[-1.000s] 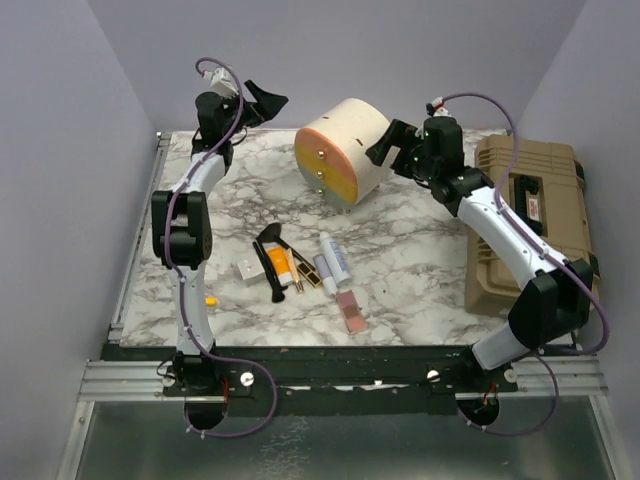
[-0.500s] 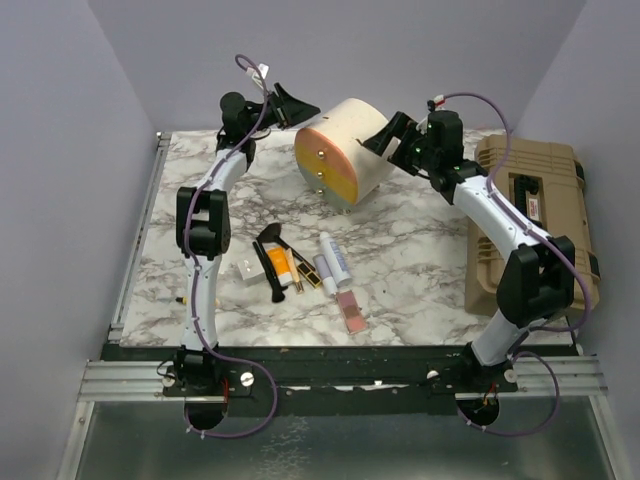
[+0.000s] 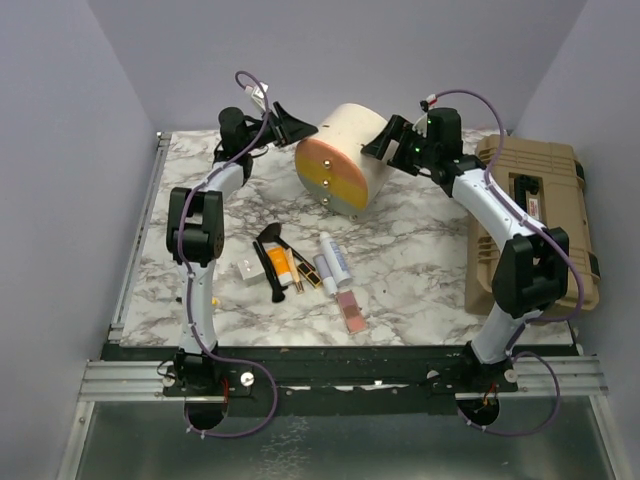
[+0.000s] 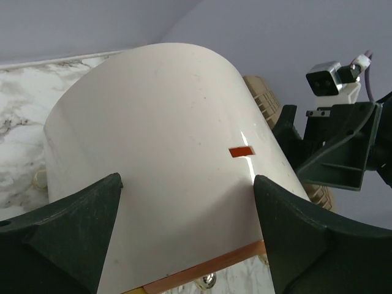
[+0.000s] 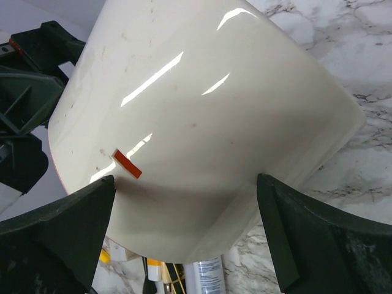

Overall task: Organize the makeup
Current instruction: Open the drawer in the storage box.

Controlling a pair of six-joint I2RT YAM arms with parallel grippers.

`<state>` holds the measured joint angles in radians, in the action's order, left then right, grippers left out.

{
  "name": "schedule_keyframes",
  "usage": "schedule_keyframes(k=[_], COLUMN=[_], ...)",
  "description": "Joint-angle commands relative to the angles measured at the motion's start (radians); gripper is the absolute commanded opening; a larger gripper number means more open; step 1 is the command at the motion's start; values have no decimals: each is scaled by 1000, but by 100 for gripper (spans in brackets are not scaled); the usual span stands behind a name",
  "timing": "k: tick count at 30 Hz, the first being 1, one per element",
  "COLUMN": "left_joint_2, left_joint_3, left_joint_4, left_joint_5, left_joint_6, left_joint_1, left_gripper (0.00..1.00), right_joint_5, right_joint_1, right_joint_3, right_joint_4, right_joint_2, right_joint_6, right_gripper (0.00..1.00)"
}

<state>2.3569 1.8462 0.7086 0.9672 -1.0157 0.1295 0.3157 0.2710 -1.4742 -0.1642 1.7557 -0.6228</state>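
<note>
While the makeup [image 3: 300,270] lies in a small bunch on the table [image 3: 420,270], on the arms' side of the case [image 3: 345,160], both claws are up at the case, close to it. An orange tube [image 3: 278,263] and a white tube [image 3: 335,258] are in the bunch. A white compact [image 3: 246,268] sits at its left, and a pink palette [image 3: 351,312] lies farthest from the case. The left claw [image 4: 187,179] comes at the case from the left, its fingers wide apart, one on each side of the round wall. The right claw [image 5: 187,179] does the same from the right. I cannot tell if any finger presses on the case. A tan box [image 3: 530,215] sits right of the case.
</note>
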Motion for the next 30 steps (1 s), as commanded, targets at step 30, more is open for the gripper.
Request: schedule_keyframes(k=[30], left_joint_2=[-634], left_joint_3=[-380], left_joint_4=[-905], left_joint_5=[-490], left_joint_6=[766], left_joint_1=[75], left_gripper=[96], right_joint_5=[118], right_joint_1=[5], right_joint_3=[218], right_joint_4=[-19], right_joint_2=[-366], right_joint_6=[-36], right_gripper=[90])
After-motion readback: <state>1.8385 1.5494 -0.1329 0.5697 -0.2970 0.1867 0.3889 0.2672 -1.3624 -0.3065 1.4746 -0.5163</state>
